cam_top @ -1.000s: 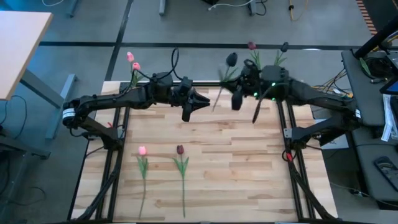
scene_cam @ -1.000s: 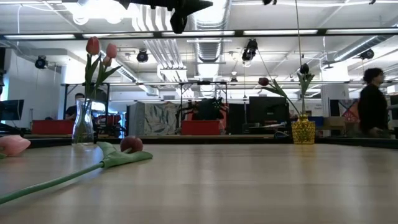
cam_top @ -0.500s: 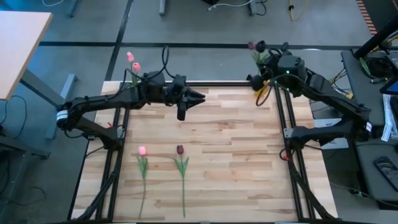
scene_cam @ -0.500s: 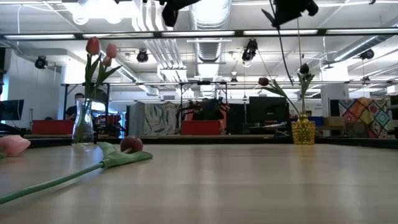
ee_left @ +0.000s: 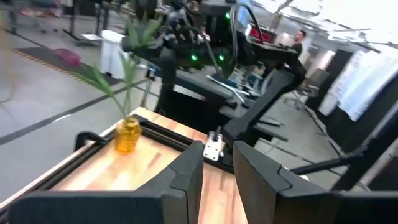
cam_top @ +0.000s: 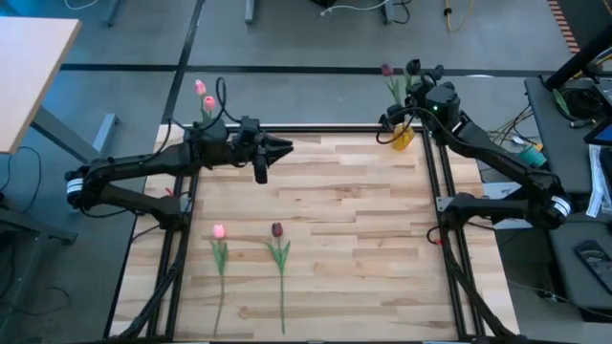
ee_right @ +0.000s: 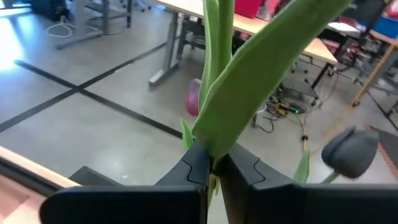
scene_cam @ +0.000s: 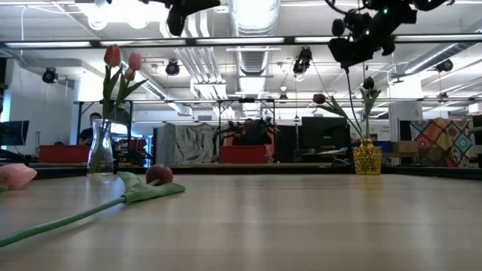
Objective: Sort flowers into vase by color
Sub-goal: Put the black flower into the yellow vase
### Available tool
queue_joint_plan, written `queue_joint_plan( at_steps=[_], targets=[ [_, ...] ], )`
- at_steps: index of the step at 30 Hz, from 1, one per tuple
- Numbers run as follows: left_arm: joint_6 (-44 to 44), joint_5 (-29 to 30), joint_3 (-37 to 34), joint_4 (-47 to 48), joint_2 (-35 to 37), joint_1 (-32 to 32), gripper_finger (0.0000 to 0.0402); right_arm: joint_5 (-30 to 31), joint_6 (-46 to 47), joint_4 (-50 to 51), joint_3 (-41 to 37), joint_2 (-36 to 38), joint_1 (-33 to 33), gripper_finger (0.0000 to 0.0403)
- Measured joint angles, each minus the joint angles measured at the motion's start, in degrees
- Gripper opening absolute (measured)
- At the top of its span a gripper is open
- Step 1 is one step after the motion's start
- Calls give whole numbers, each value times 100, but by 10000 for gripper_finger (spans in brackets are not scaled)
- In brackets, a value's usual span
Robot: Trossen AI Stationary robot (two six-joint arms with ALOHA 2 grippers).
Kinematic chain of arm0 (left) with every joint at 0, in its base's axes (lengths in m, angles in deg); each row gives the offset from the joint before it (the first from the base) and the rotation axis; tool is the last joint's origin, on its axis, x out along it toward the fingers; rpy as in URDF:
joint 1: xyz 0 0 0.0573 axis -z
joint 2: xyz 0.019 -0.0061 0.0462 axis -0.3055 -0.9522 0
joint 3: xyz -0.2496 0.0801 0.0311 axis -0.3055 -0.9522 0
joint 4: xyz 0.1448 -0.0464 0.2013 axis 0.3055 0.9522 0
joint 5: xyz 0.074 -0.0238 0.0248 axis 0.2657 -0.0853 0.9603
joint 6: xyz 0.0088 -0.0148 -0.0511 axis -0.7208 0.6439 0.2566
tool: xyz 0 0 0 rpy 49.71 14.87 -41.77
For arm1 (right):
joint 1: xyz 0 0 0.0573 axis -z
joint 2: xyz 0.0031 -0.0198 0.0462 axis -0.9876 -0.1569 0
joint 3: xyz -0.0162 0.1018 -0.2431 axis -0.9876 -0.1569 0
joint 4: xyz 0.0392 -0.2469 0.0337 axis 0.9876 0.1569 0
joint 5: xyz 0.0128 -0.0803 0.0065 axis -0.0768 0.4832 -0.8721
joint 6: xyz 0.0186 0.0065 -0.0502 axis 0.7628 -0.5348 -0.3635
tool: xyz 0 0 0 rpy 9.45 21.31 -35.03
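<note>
My right gripper point(cam_top: 402, 113) hovers over the yellow vase point(cam_top: 402, 139) at the table's far right corner, shut on a flower's green stem. That vase holds a maroon tulip and a black one. At the far left corner a clear vase point(scene_cam: 99, 154) holds pink tulips point(cam_top: 201, 91). Near the table's front, a pink tulip point(cam_top: 219, 231) and a maroon tulip point(cam_top: 276, 230) lie flat on the wood. My left gripper point(cam_top: 285, 146) hangs above the far middle of the table, open, with nothing between its fingers point(ee_left: 186, 177). My right gripper pinches the flower's stem together with a leaf point(ee_right: 214, 146) between its two fingers, which lie across the stem. The fingers point about level, out over the far edge. The flower is lifted clear of the table. Its lower stem point(scene_cam: 347, 75) hangs below the gripper; whether that end reaches the vase I cannot tell.
Black frame rails point(cam_top: 435, 205) run along the table's left, right and far edges. The bare wood point(cam_top: 354, 239) between the lying tulips and the right rail is free room. Desks, monitors and equipment stand in the room beyond the far edge.
My right gripper has swung from the far middle toward the far right corner and down, turning as it went, carrying the flower over the yellow vase. My left gripper has drawn back toward the table's left edge, still level.
</note>
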Motion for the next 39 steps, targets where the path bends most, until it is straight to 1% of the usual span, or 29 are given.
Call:
queue_joint_plan(
  at_steps=[7, 11, 17, 24, 33, 36, 39],
  targets=[
    [122, 97, -93, 101, 277, -1, 74, 40, 527, -124, -245, 22, 113, 13],
    [122, 99, -102, 148, 278, -2, 74, 68, 605, -115, -230, 56, 113, 13],
    [120, 233, -101, 190, 253, -2, 74, 325, 792, 73, -81, 121, 111, 13],
    [67, 254, -102, 195, 252, -2, 74, 500, 1164, 457, -93, 143, 111, 13],
    [61, 254, -99, 197, 250, -2, 74, 648, 1391, 451, -111, 56, 111, 13],
    [61, 254, -99, 204, 250, 0, 74, 677, 1603, 449, -168, 37, 111, 13],
    [61, 254, -99, 223, 250, -2, 74, 885, 1685, 443, -286, 37, 109, 13]
  ],
)
